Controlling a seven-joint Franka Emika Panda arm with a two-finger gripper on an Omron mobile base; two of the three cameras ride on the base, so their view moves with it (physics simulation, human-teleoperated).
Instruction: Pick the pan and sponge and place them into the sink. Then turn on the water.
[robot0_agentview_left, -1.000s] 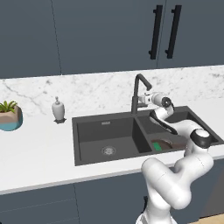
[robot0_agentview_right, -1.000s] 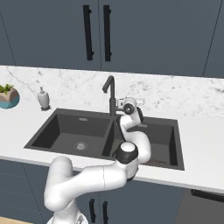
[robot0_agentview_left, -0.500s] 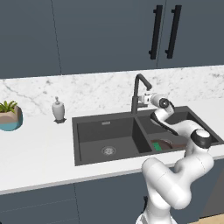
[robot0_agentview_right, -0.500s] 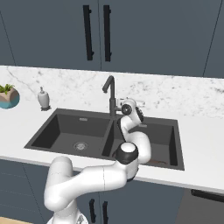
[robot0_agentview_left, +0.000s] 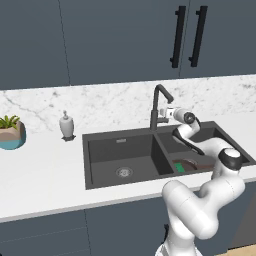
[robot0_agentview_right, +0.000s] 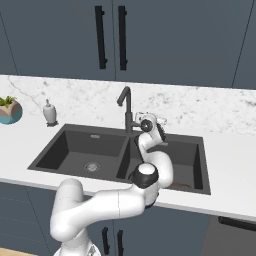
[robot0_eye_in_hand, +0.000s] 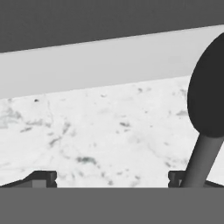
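The dark grey double sink (robot0_agentview_left: 120, 137) is set in the marble counter. In its right basin lies the dark brown pan (robot0_agentview_left: 194, 163), and the green sponge (robot0_agentview_left: 179, 167) rests at the pan's left edge. The arm partly covers both. My gripper (robot0_agentview_left: 166, 113) is held up beside the dark gooseneck faucet (robot0_agentview_left: 159, 102), just to its right and level with the side lever. From the other side the gripper (robot0_agentview_right: 138, 119) sits right next to the faucet (robot0_agentview_right: 125, 105). In the hand view the fingertips (robot0_eye_in_hand: 42, 177) stand wide apart, so the gripper (robot0_eye_in_hand: 109, 178) is open, with the dark lever (robot0_eye_in_hand: 209, 87) by the right finger.
A white soap dispenser (robot0_agentview_left: 66, 125) stands on the counter left of the sink. A potted plant (robot0_agentview_left: 11, 132) in a blue bowl sits at the far left. Dark cabinets with black handles (robot0_agentview_left: 189, 35) hang above. The left basin (robot0_agentview_left: 124, 160) holds just its drain.
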